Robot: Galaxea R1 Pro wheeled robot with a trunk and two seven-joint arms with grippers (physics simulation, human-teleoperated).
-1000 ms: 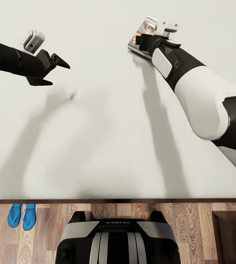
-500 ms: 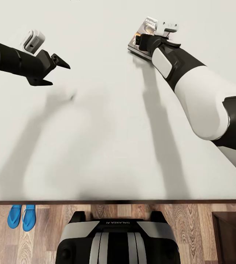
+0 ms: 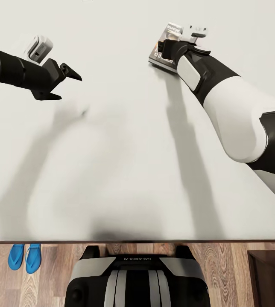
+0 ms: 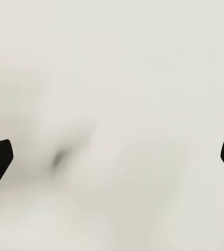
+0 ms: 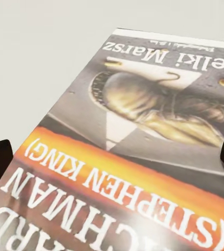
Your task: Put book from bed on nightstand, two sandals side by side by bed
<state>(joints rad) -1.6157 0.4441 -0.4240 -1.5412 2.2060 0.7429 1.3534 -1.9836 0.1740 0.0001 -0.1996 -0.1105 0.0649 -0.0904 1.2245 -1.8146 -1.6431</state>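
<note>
The book [image 3: 159,56] lies on the white mattress of the bed [image 3: 124,149], toward the far side, a little right of middle. In the right wrist view its dark cover [image 5: 143,104] with the orange band and white lettering sits close under the fingers. My right gripper [image 3: 166,47] is down over the book, open, fingertips wide apart at either side [image 5: 112,157]. My left gripper [image 3: 69,87] hovers open over bare mattress [image 4: 112,157] at the left. The two blue sandals [image 3: 25,257] lie side by side on the floor by the bed's front edge, at the left.
The bed's dark wooden frame edge [image 3: 240,241] runs across the lower part of the head view. A dark brown nightstand [image 3: 272,277] stands on the wooden floor at the bottom right. My base [image 3: 137,277] is close against the bed's edge.
The bed's front edge and the sandals sit lower in the picture, so the camera has moved slightly. The book's near edge has shifted a little under the right gripper. The left arm holds still.
</note>
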